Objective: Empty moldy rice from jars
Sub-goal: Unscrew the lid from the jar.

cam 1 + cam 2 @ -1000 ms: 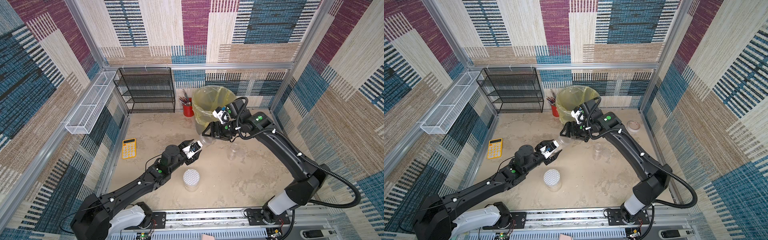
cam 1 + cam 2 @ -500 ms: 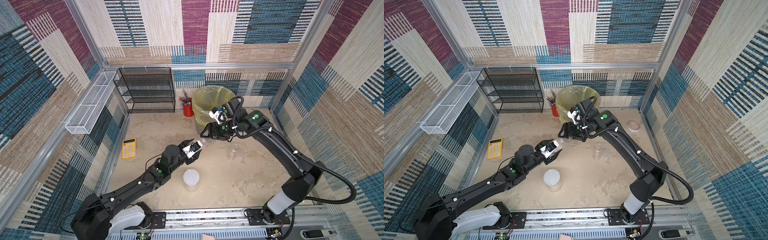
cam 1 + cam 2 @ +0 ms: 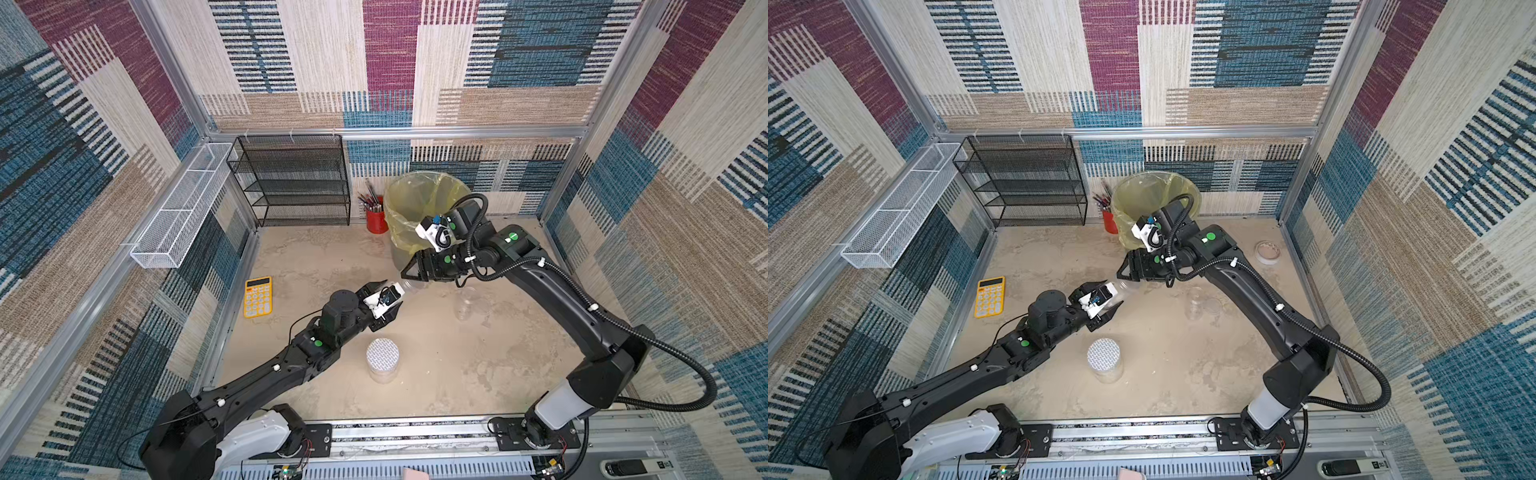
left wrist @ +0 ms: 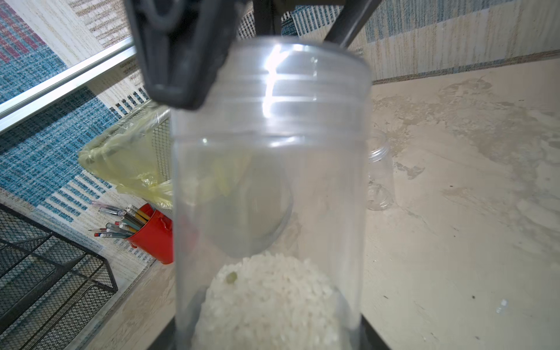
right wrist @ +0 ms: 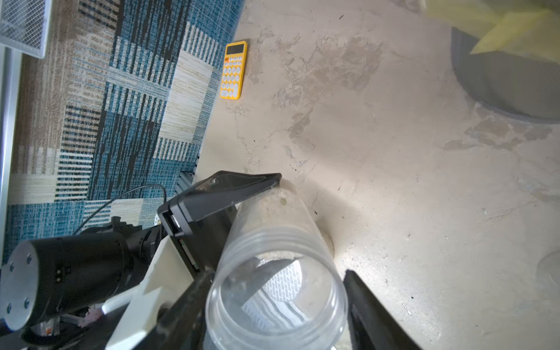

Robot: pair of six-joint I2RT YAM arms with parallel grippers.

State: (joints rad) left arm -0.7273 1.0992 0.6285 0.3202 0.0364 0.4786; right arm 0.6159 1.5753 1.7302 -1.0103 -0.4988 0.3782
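The left gripper (image 3: 384, 303) squeezes the jar (image 4: 266, 181), tipped above the table (image 3: 457, 374), with rice (image 4: 269, 303) at its bottom. The right gripper (image 5: 277, 272) has its jaws closed on the jar's top, one each side.

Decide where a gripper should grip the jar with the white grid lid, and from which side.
Probably grip the jar by its clear wall below the lid, coming in level from the arms' side. It stands upright with the lid on, its round wall offers opposite faces, and the table looks bare there.
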